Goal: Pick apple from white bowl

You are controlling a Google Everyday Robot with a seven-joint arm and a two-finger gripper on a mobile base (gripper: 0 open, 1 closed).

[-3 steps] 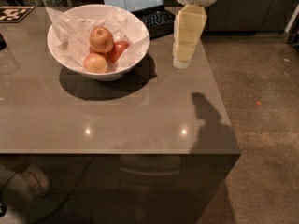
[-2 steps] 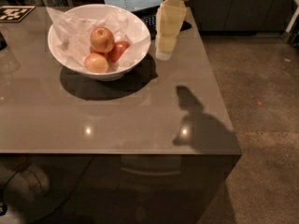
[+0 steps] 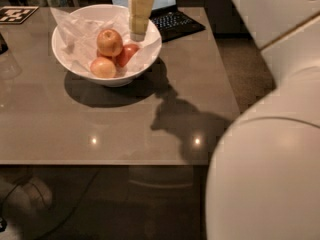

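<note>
While your robot's rounded white body (image 3: 270,174) fills the near right corner, the glossy grey-brown table (image 3: 125,119) spreads out to its left. Two small glints of light (image 3: 93,140) sit near the table's front edge, and a dark shadow (image 3: 185,124) lies on the surface just beyond the right-hand one.

Farther back, on the left half of the table, stands the wide, glossy white bowl (image 3: 115,79), lined with crinkled white paper (image 3: 70,24). Inside it you have three apples bunched together. A paler yellow-orange apple (image 3: 103,67) is nearest, and a deeper red apple (image 3: 127,54) lies to its right. The round golden-yellow apple with an orange-red blush (image 3: 110,42) sits highest, near the bowl's middle.

The cream-coloured claw (image 3: 138,31) hangs tip-down over the bowl's far right part, just right of that golden apple and not touching it. You cannot tell from this view whether the claw is released or clenched.

Behind the bowl, at the table's far edge, an open dark laptop (image 3: 172,21) shows its keyboard and lit screen. A black-and-white patterned marker (image 3: 17,14) lies flat at the far left corner.
</note>
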